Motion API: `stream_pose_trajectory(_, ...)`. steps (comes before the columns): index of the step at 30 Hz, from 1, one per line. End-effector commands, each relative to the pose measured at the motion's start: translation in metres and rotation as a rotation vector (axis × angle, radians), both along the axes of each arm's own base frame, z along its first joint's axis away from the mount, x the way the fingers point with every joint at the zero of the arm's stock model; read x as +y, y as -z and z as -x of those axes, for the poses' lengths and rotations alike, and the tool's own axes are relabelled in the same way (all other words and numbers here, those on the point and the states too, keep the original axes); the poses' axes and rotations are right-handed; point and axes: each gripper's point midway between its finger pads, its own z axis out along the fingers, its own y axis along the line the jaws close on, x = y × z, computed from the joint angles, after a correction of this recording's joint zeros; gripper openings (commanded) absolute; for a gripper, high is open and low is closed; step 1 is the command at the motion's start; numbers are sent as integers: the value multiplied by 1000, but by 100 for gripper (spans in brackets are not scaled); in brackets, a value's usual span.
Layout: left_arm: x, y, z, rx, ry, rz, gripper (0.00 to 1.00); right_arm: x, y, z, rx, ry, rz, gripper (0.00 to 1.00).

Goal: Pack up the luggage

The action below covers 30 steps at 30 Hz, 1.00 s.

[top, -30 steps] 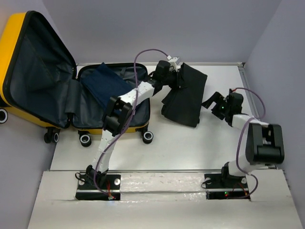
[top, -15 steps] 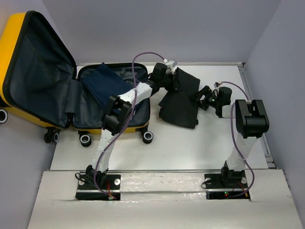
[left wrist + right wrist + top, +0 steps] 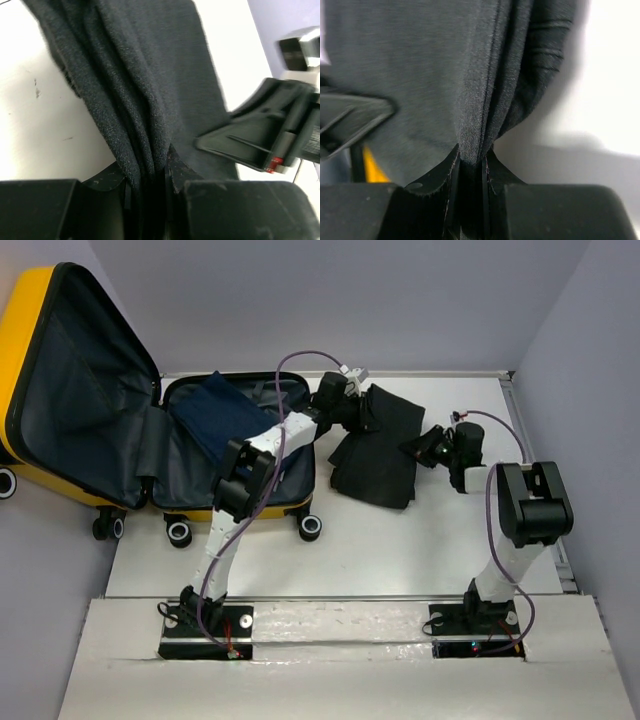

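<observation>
Yellow plastic is standing out from overhead: the small yellow hard-shell suitcase (image 3: 22,320) with dark grey fabric lining is lying wide open at about ten o'clock, its lid leaning up by the left wall. A folded navy cloth garment (image 3: 225,418) is sitting in its lower half. Near one o'clock, a limp black fabric garment (image 3: 385,455) is bunching between the arms. The left gripper (image 3: 355,410) is pinching its eleven o'clock corner and the right gripper (image 3: 418,448) its three o'clock edge.

I'd judge the packing as partly done. One piece is in, while the black one is waiting to travel toward nine o'clock and the lid is waiting to be shut.

Through the left wrist, the fingers are squeezing nearly together on a thick fold of black cloth.

Through the right wrist, the fingers are clamping just as narrowly on another fold, with a yellow sliver showing at eight o'clock.

All this is happening on a flat white table (image 3: 400,550), faintly scuffed, with plain pale lilac-grey walls (image 3: 400,300) closing in around it.
</observation>
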Motion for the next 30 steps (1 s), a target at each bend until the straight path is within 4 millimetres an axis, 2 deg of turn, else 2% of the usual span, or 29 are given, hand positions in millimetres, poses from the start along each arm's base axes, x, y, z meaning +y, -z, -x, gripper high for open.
stream_pose_trajectory(1,-5,-135,4,-232,19,153,6,9,-94,-1,-252,-31,-25,7)
stream_pose_trajectory(2,0,-157,5,-269,-2,160,6,13,-116,1,-298,-45,-23,7)
stream_pose_trajectory(4,9,-173,6,-291,-27,145,6,29,-126,7,-289,-84,-14,7)
stream_pose_trajectory(5,17,-190,8,-315,-47,144,6,35,-134,8,-296,-97,-8,7)
stream_pose_trajectory(7,41,-196,-1,-317,-108,105,6,48,-155,4,-322,-117,3,7)
stream_pose_trajectory(8,53,-208,-1,-325,-130,105,6,66,-161,8,-329,-155,3,7)
stream_pose_trajectory(9,67,-199,-4,-298,-165,74,6,76,-174,2,-343,-165,8,7)
stream_pose_trajectory(10,92,-198,-14,-293,-215,58,6,84,-179,0,-349,-176,9,7)
stream_pose_trajectory(11,110,-215,-11,-316,-250,59,6,102,-182,2,-353,-208,8,7)
stream_pose_trajectory(12,128,-201,-12,-290,-288,27,6,111,-173,-2,-321,-216,14,7)
stream_pose_trajectory(13,161,-220,-14,-319,-346,31,6,122,-190,-8,-352,-229,4,7)
stream_pose_trajectory(14,180,-210,-13,-295,-379,8,6,140,-191,-5,-344,-257,-7,7)
stream_pose_trajectory(15,198,-212,-13,-295,-409,4,6,152,-180,-11,-317,-272,-9,7)
stream_pose_trajectory(16,234,-225,-15,-320,-470,-1,6,165,-199,-17,-353,-285,-22,7)
stream_pose_trajectory(17,234,-217,-14,-300,-465,-9,6,177,-203,-19,-358,-301,-28,7)
stream_pose_trajectory(18,269,-215,-16,-289,-526,-40,6,199,-199,-13,-334,-334,-30,7)
stream_pose_trajectory(19,287,-211,-17,-277,-555,-54,6,214,-181,-19,-298,-358,-23,7)
stream_pose_trajectory(20,318,-198,-19,-251,-610,-79,6,230,-202,-23,-338,-375,-39,7)
stream_pose_trajectory(21,336,-190,-20,-239,-651,-103,6,243,-196,-22,-315,-392,-34,8)
stream_pose_trajectory(22,352,-181,-20,-225,-685,-125,6,266,-191,-14,-305,-430,-32,12)
stream_pose_trajectory(23,366,-174,-20,-220,-716,-143,6,283,-187,-21,-310,-447,-24,16)
stream_pose_trajectory(24,398,-155,-21,-191,-788,-183,6,293,-176,-22,-286,-447,4,21)
stream_pose_trajectory(25,412,-144,-22,-175,-830,-206,6,304,-170,-22,-283,-456,21,39)
stream_pose_trajectory(26,425,-130,-25,-155,-867,-227,6,317,-162,-18,-272,-478,42,51)
stream_pose_trajectory(27,435,-112,-25,-124,-897,-247,6,320,-145,-24,-229,-485,79,63)
stream_pose_trajectory(28,449,-93,-30,-91,-929,-268,6,326,-135,-21,-227,-508,96,82)
stream_pose_trajectory(29,455,-83,-33,-76,-939,-288,9,326,-132,-20,-219,-517,106,90)
stream_pose_trajectory(30,459,-75,-35,-61,-943,-306,16,324,-133,-20,-228,-512,119,94)
